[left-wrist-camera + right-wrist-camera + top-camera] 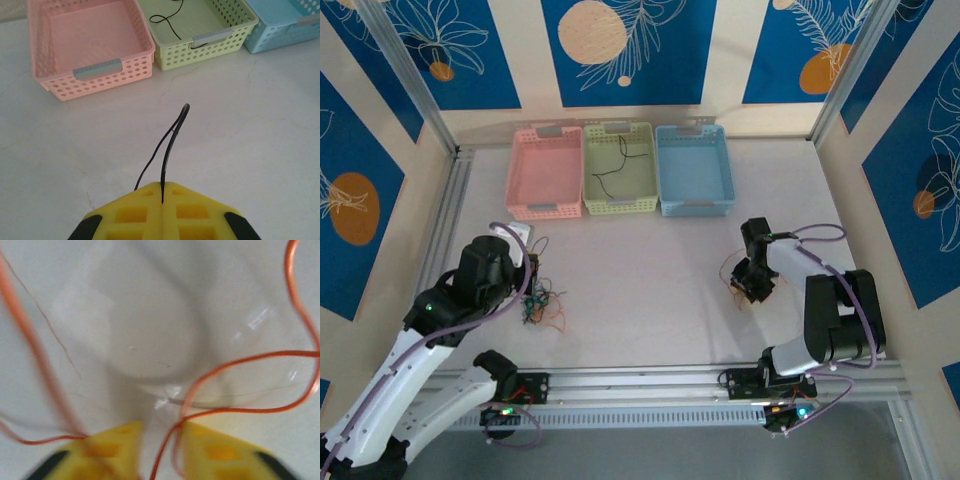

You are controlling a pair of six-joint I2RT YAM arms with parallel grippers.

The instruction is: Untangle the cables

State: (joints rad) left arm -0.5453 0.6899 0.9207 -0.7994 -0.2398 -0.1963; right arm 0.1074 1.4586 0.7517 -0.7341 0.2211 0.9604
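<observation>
A knot of green, black and orange cables [542,305] lies on the table beside the left arm. My left gripper [525,252] [163,187] is shut on a thin black cable [172,140], which loops up out of the closed yellow jaws above the table. At the right, my right gripper [755,285] [161,432] is down at the table among loose orange cable [235,407] [738,292]. Its yellow jaws stand a narrow gap apart, and a strand of the orange cable runs through that gap. The right wrist view is blurred.
Three baskets stand in a row at the back: pink [545,210] [97,69], green [618,207] [212,37] and blue [695,207] [280,35]. A black cable [615,165] [167,22] lies in the green one. Aluminium rails border the table.
</observation>
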